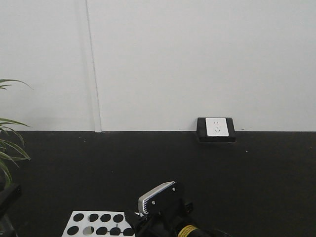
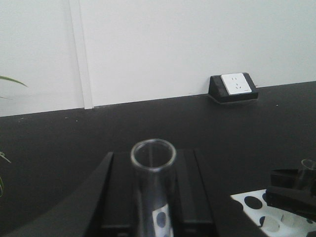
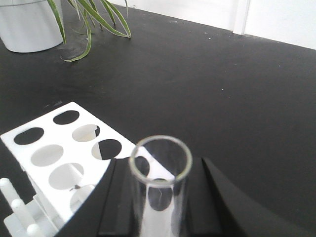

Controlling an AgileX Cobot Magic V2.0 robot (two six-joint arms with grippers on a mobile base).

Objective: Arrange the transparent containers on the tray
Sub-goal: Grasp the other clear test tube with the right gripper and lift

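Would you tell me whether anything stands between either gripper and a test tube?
Nothing visible does: the left gripper holds one tube between its fingers, the right gripper the other tube. The tray, a white test tube rack, is in view.

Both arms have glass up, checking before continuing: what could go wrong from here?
1. The left gripper holds the narrower test tube and the right gripper holds the wider test tube. The left wrist view shows them near each other, so the arms could clash.
2. That wider tube's lower end is hidden above the test tube rack; a sideways move might snag it.
3. No view shows the whole rack, so the set-down may start partly blind.
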